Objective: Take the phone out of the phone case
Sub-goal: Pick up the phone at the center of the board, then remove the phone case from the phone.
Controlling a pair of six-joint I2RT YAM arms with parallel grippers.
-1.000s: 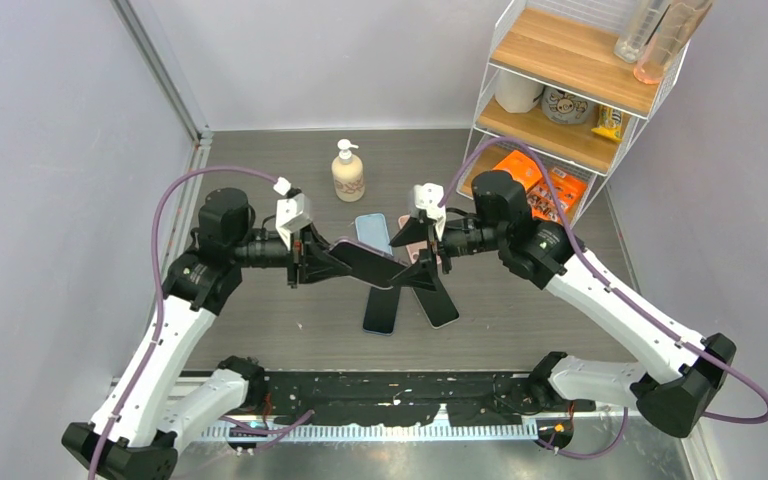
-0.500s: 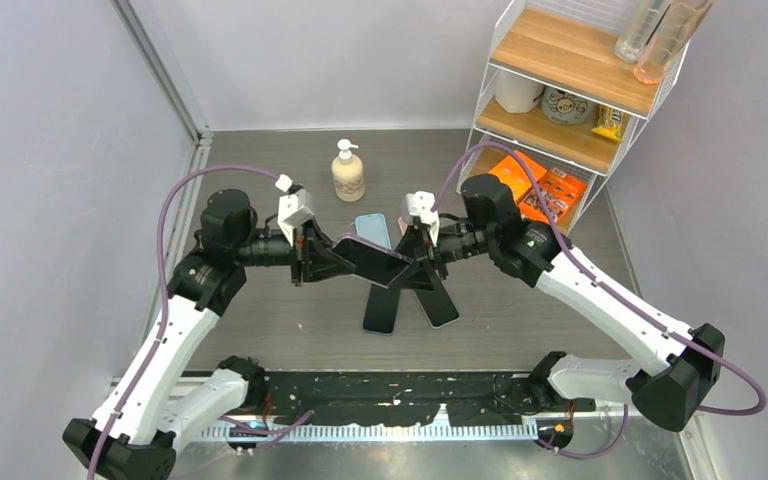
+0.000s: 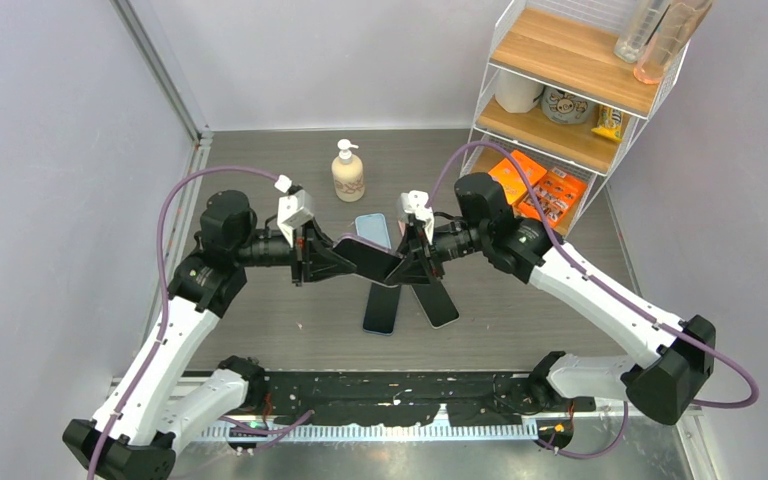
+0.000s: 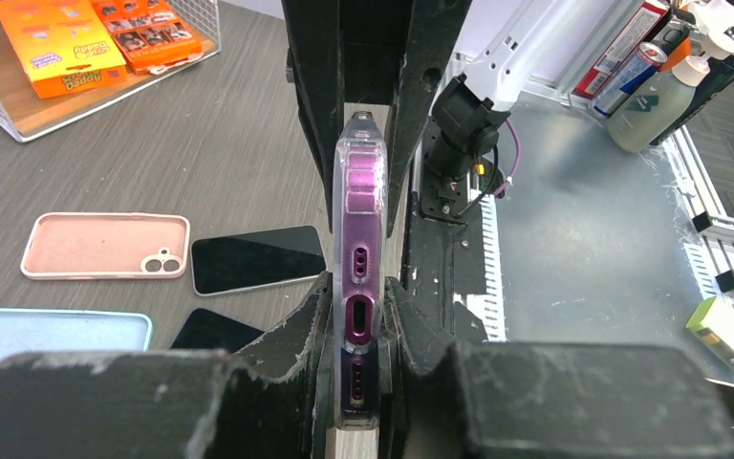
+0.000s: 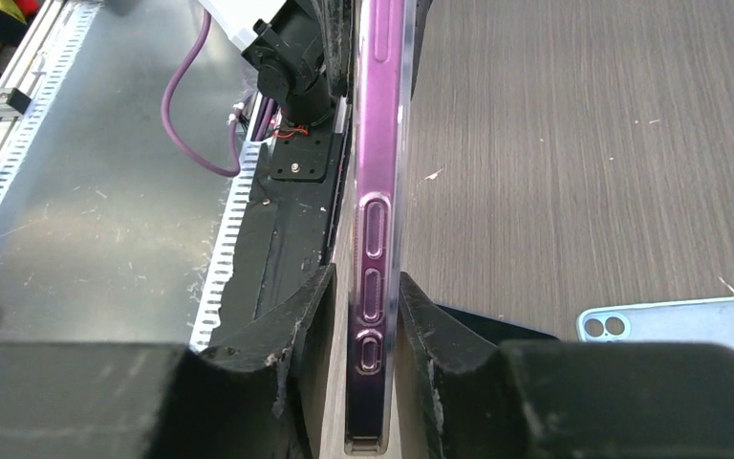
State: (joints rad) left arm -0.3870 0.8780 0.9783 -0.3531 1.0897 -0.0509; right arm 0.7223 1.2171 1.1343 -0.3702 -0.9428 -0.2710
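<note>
Top external, left hand pinching one cased phone [image 3: 372, 262], right hand closing on it, two phones [image 3: 380, 311] [image 3: 439, 306], two cases [image 4: 105, 246] [image 4: 53, 335]

Right pincer [image 3: 407, 264] moved in leftward, closing onto cased phone [image 3: 365, 261] far end.

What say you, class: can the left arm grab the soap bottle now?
Probably not: the soap bottle stands clear, but the left tool is shut on the phone, which the right tool is about to grip.

Purple phone [image 4: 358, 320] in a clear phone case [image 4: 361, 124]; pink case [image 4: 105, 246]; pale-blue case [image 4: 53, 335]; grey woodgrain table [image 4: 201, 124].
</note>
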